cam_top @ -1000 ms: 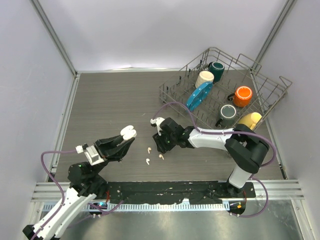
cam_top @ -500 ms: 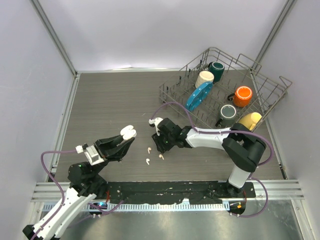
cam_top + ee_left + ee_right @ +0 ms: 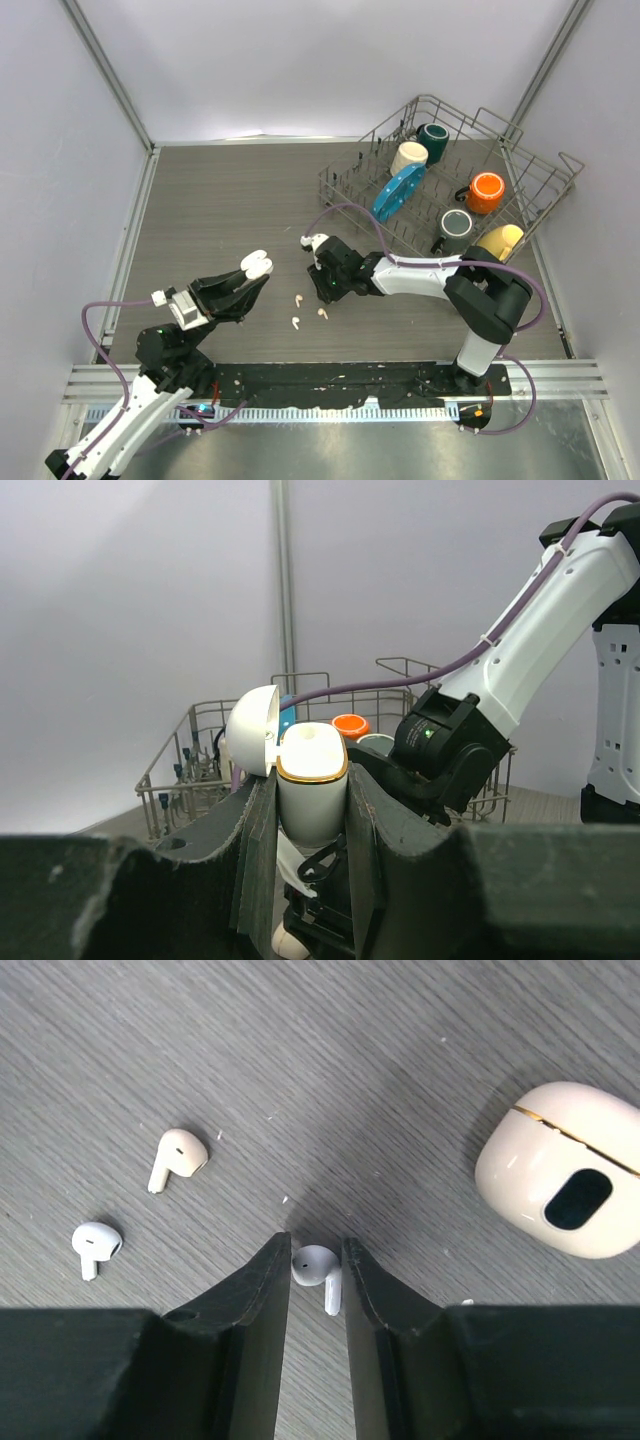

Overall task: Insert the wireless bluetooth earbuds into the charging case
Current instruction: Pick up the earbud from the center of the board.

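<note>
My left gripper (image 3: 256, 268) is shut on a white charging case (image 3: 311, 780) with a gold rim. It holds the case upright above the table with the lid flipped open to the left. My right gripper (image 3: 317, 1260) points down at the table, and its jaws are closing on a white earbud (image 3: 318, 1266) that rests on the wood. A peach-beige earbud (image 3: 178, 1156) and another white earbud (image 3: 95, 1245) lie to its left. They also show in the top view as the peach earbud (image 3: 298, 299) and the white earbud (image 3: 294, 322). A closed peach-beige case (image 3: 560, 1170) lies to the right.
A wire dish rack (image 3: 352, 172) stands at the back right with an orange mug (image 3: 487, 192), a teal mug (image 3: 433, 142), a cream mug (image 3: 408, 157), a grey mug (image 3: 456, 228) and a blue item (image 3: 398, 192). Grey walls enclose the table.
The right gripper shifted slightly left and then back over the earbuds. The left arm and its case have not moved.
</note>
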You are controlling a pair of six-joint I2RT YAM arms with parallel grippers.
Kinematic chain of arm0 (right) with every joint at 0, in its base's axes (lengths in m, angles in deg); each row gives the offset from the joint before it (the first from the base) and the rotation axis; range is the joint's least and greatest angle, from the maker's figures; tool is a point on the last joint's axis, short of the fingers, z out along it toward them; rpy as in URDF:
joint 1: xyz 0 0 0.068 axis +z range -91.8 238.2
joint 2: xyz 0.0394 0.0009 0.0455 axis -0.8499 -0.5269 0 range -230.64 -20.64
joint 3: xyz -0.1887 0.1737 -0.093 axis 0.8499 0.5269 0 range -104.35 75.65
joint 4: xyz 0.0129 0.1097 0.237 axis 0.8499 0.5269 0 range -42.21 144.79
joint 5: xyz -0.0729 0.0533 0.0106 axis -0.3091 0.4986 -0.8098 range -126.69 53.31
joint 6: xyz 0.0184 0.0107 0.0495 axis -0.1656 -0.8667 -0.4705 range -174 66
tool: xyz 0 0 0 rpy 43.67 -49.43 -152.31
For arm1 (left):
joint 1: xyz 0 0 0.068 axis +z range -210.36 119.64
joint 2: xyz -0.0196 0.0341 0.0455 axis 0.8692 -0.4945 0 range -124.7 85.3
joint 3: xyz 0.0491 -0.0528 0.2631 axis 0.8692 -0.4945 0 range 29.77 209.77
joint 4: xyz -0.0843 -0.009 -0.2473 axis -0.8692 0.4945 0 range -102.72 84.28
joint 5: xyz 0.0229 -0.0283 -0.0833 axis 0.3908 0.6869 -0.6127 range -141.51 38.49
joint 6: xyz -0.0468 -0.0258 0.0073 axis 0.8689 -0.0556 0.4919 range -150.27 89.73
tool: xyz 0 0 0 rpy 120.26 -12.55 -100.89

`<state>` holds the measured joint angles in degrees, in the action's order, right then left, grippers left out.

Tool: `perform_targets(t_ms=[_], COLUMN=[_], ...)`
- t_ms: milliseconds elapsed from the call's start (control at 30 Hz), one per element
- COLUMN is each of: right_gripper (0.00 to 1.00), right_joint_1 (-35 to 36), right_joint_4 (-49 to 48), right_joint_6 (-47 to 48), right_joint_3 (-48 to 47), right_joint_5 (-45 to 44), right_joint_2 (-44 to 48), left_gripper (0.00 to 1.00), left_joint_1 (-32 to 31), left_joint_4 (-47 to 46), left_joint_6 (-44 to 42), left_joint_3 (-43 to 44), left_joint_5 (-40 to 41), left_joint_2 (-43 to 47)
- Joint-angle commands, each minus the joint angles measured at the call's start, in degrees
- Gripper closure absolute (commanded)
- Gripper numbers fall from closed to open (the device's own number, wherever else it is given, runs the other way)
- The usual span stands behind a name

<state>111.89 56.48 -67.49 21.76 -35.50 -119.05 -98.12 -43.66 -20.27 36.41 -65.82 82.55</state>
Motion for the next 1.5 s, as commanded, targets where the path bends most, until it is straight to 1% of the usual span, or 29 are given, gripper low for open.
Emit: perform_targets(t_ms=[0, 33, 67, 100, 233, 333, 367, 500, 633, 767, 867, 1033, 1167, 1200, 1467], right_gripper=[0.71, 0.73, 0.74, 0.74, 0.75, 0.75, 0.75, 0.74, 0.67, 0.59, 0.56, 0.55, 0.59, 0.59, 0.60], right_joint_1=[0.4, 0.4, 0.4, 0.4, 1.0, 1.9, 2.2, 4.0, 4.7, 4.7, 4.6, 4.7, 4.7, 4.6, 4.7], right_joint_4=[1.9, 2.3, 2.5, 2.7, 1.8, 1.1, 1.4, 1.8, 0.7, 2.0, 1.9, 2.9, 2.6, 2.1, 1.2], right_joint_6=[-7.0, -9.4, -11.4, -15.6, -23.7, -27.7, -28.5, -30.7, -30.0, -25.0, -21.2, -17.5, -16.0, -15.6, -10.7], right_joint_3=[-0.7, -0.8, -0.4, -0.3, 2.0, 3.1, 3.1, 3.3, 3.4, 1.5, 1.0, -0.2, -0.3, -0.3, -0.8], right_joint_5=[-5.0, -7.1, -7.9, -8.9, -12.5, -14.9, -16.8, -19.9, -19.5, -19.3, -18.7, -18.2, -18.1, -17.7, -14.3], right_joint_2=[0.9, 1.1, 1.4, 1.6, 2.6, 2.6, 2.6, 3.4, 3.8, 4.0, 4.5, 4.0, 3.5, 3.4, 3.9], left_gripper=[1.00, 1.00, 1.00, 1.00, 1.00, 1.00, 1.00, 1.00, 1.00, 1.00, 1.00, 1.00, 1.00, 1.00, 1.00], left_joint_1=[-0.1, -0.1, -0.1, -0.1, -0.1, -0.1, -0.1, -0.1, -0.1, -0.1, -0.1, -0.1, -0.1, -0.1, -0.1], left_joint_4=[-1.1, -1.1, -1.1, -1.3, -1.5, -1.7, -1.8, -1.6, -1.1, -0.2, -0.1, -0.3, -0.2, -0.2, 0.4], left_joint_6=[-0.4, -0.4, -0.4, -0.3, -0.2, -0.3, -0.2, 0.0, 0.0, 0.0, 0.1, 0.5, 0.6, 0.6, 0.7], left_joint_3=[1.4, 1.2, 1.1, 0.8, 0.6, 0.3, 0.3, 0.1, 0.0, 0.0, -0.2, -0.3, -0.4, -0.4, -0.5], left_joint_5=[1.0, 1.1, 1.3, 1.5, 1.7, 1.7, 1.7, 1.8, 2.2, 2.4, 2.6, 2.4, 2.2, 2.3, 2.4], left_joint_2=[-0.1, 0.0, 0.1, 0.3, 0.3, 0.2, 0.3, 0.5, 1.4, 2.0, 2.0, 2.0, 2.2, 3.8, 4.1])
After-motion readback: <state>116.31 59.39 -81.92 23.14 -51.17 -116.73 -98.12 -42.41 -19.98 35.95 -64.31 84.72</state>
